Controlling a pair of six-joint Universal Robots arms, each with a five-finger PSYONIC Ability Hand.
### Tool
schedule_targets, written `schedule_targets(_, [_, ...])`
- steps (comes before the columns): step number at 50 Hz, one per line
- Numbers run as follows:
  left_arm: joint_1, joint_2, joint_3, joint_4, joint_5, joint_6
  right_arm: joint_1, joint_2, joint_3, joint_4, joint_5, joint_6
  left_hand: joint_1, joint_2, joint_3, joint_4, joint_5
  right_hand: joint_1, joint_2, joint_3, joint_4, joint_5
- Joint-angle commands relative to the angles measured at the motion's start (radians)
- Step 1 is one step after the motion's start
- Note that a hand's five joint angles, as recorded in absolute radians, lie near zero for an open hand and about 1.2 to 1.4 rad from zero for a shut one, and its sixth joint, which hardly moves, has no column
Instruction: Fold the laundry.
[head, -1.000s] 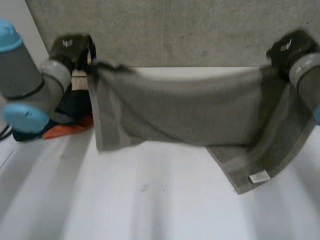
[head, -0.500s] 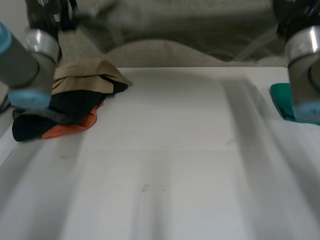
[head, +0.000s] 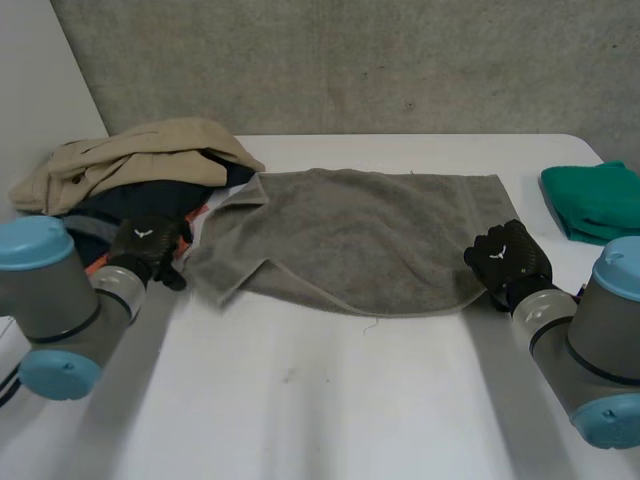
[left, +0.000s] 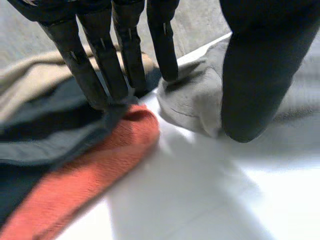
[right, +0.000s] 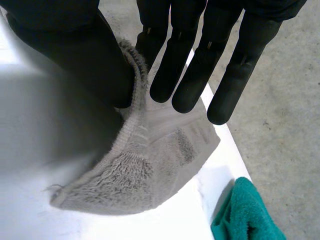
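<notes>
The grey terry towel (head: 360, 240) lies spread flat on the middle of the white bench (head: 330, 400), one near edge folded over.

- Left hand (head: 148, 248): at the towel's near left corner. The thumb and the nearest straight finger pinch the bunched corner; the other fingers (left: 100, 65) rest on the dark garment (left: 45, 125) above the orange cloth (left: 90, 170).
- Right hand (head: 508, 258): at the near right corner. The towel hem stands up, held between the thumb and the straight fingers (right: 172, 60).

A beige garment (head: 130, 155) tops the pile beside the towel's left edge. A folded green cloth (head: 595, 200) lies apart, beyond the towel's right edge.
</notes>
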Motion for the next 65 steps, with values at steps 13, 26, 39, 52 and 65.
schedule_targets(13, [-0.138,0.11,-0.168,0.055,0.053,0.05,0.002,-0.027,0.028,0.009,0.005,0.125,-0.011,-0.026,-0.033,-0.025,-0.023,0.275,0.217,0.202,0.194,0.216])
schedule_targets(26, [-0.24,-0.041,-0.03,0.137,0.043,0.07,0.007,-0.026,0.045,0.009,0.0,0.123,-0.022,-0.038,-0.044,-0.036,-0.034,0.275,0.217,0.202,0.194,0.216])
schedule_targets(39, [-0.301,-0.258,0.234,0.115,-0.209,0.099,0.006,-0.026,0.071,0.009,-0.001,0.125,-0.025,-0.041,-0.047,-0.039,-0.037,0.275,0.217,0.202,0.194,0.216])
schedule_targets(52, [-0.261,-0.246,0.222,0.104,-0.241,0.234,-0.005,-0.026,0.062,0.009,0.006,0.119,0.086,0.07,0.064,0.072,0.074,0.275,0.217,0.202,0.194,0.216])
schedule_targets(65, [-0.188,-0.025,0.021,0.117,-0.221,0.242,-0.005,-0.039,0.048,0.015,0.014,0.116,0.259,0.244,0.237,0.246,0.248,0.275,0.217,0.202,0.194,0.216])
